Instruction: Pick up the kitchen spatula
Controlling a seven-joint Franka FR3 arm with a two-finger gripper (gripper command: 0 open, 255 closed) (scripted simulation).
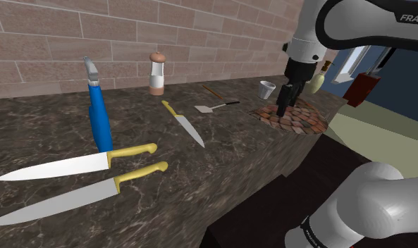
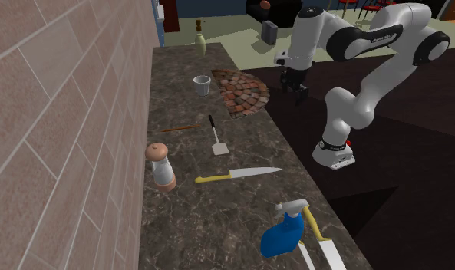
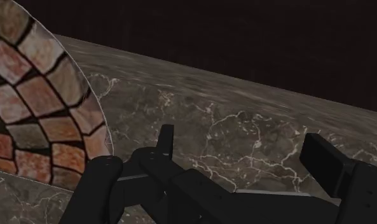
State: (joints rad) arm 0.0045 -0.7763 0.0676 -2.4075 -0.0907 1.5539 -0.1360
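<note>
The kitchen spatula (image 1: 216,107) (image 2: 217,138) lies flat on the dark marble counter (image 1: 221,162), with a pale blade and a thin dark handle. My black gripper (image 1: 283,107) (image 2: 297,93) (image 3: 244,153) hangs over the counter's front edge, beside a round brick-patterned trivet (image 1: 293,118) (image 2: 241,90) (image 3: 34,95). Its fingers (image 3: 327,159) stand wide apart with nothing between them. In the second exterior view the spatula is well to the gripper's left and lower, past the trivet.
A small knife with a yellow handle (image 1: 186,123) (image 2: 237,175), a wooden stick (image 2: 179,128), a pepper grinder (image 1: 156,74) (image 2: 161,165), a blue spray bottle (image 1: 99,116) (image 2: 283,234), a white cup (image 1: 267,89) (image 2: 202,84) and two large knives (image 1: 73,165) share the counter. A brick wall (image 1: 130,35) backs it.
</note>
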